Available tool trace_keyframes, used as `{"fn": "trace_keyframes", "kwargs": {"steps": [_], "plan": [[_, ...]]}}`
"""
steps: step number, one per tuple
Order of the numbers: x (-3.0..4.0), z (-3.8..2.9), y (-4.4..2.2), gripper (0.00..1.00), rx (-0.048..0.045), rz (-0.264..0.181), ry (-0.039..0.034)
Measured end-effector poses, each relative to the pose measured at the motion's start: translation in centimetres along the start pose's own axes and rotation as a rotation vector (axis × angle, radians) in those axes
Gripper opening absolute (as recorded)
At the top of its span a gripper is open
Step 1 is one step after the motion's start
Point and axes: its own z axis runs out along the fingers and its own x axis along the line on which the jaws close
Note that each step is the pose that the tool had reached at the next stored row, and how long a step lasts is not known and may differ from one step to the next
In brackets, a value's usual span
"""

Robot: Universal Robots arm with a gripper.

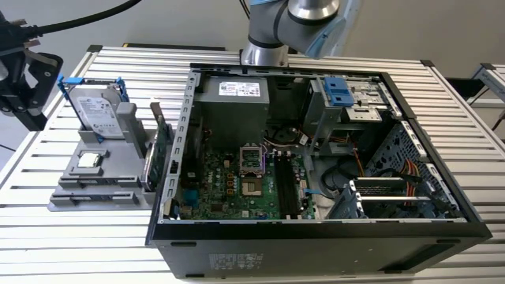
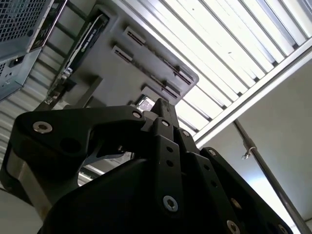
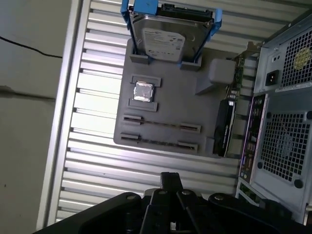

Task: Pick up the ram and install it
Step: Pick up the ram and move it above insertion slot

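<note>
Your black, jointed pincer point(image 3: 170, 179) hovers pinched closed and empty near the grey moulded tray point(image 3: 195, 112). The ram point(image 3: 161, 124), a thin dark edge, sits slotted in that tray beside its square silvery chip point(image 3: 144, 91).

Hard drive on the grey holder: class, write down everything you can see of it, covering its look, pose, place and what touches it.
The hard drive is a flat, silvery, metal-looking box with a white label on its broad face. A blue frame, plastic by its look, clasps its sides. It stands on edge, a little tilted, slotted into the grey holder, which sits at the exterior view's left of the open computer case. Nothing else touches it.
</note>
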Motion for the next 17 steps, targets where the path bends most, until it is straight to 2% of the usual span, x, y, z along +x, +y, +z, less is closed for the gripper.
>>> {"fn": "trace_keyframes", "kwargs": {"steps": [17], "plan": [[0.00,0.01,0.00,0.00,-0.0011,-0.115,0.0054]]}}
